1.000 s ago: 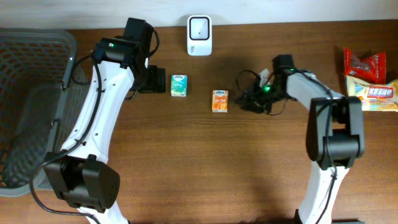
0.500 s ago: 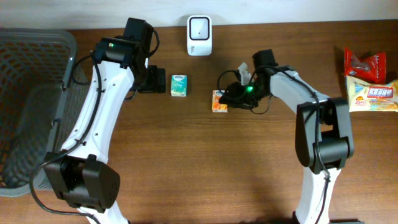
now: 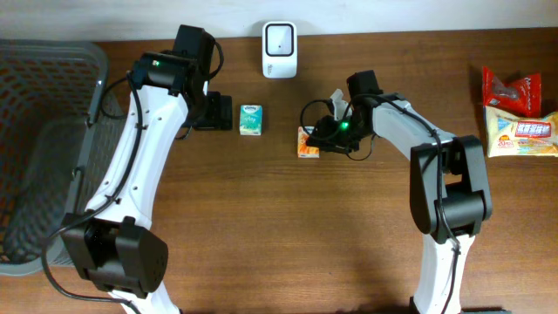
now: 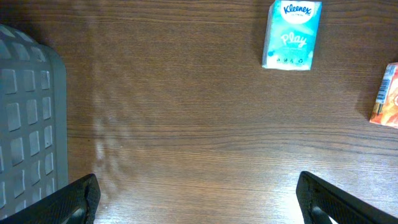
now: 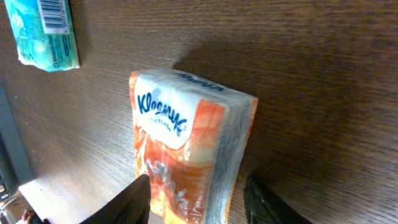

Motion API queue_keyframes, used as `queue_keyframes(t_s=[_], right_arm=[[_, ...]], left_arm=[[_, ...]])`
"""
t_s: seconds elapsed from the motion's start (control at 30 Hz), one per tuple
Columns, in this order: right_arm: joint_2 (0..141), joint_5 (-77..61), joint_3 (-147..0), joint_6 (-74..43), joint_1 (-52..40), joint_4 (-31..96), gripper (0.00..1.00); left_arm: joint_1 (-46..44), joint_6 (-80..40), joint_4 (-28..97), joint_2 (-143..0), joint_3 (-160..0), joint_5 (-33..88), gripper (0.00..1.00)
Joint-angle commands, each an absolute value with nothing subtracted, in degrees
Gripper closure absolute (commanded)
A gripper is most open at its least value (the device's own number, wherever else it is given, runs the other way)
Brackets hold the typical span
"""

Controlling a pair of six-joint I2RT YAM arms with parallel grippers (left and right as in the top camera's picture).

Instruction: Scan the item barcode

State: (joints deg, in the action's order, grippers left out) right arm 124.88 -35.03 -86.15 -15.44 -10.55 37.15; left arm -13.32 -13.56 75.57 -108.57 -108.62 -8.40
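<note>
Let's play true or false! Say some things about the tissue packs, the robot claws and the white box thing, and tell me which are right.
1. The blue-green tissue pack lies flat on the table. True.
2. The left claw is holding that pack. False: it is wide open and empty, and the pack lies apart from it.
3. The right claw has a finger on each side of the orange tissue pack. True.
4. The white scanner sits inside the grey basket. False: it stands at the table's far edge, and the basket is away at the left.
5. Snack packets lie at the right end. True.
</note>
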Motion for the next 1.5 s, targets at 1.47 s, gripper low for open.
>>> queue_keyframes(t_s=[1.47], right_arm=[[135.72, 9.45, -113.56, 35.86, -23.03, 3.64, 0.96]], left_arm=[[-12.95, -14.31, 75.48, -108.64, -108.62, -8.38, 0.01]])
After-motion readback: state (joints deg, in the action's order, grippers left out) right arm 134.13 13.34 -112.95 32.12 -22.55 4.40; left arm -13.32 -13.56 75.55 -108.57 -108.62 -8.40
